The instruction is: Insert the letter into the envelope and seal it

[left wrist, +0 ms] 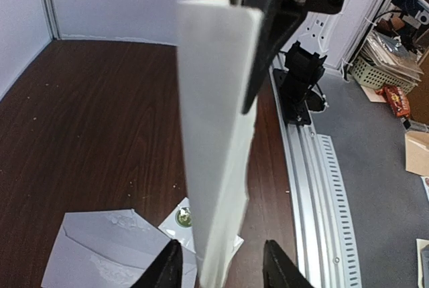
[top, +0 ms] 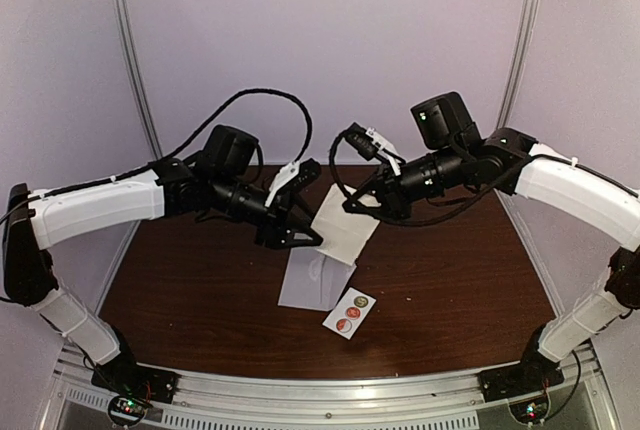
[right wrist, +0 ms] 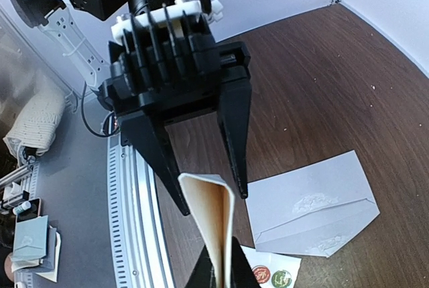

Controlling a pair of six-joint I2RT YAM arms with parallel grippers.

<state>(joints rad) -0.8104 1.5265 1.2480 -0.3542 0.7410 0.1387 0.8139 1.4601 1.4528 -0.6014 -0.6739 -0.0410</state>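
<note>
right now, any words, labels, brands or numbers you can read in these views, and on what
No text is readable.
sticker strip: printed round stickers, too small to read.
envelope: faint pattern, no words.
letter: visible faces blank.
red packet off the table: blurred.

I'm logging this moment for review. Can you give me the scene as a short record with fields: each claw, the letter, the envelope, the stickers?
left claw: open, straddling one end of the letter
right claw: shut on the letter's other end
letter: folded, held in the air above the table
envelope: flat on the table, letter not yet inside
sticker strip: on the table beside the envelope
</note>
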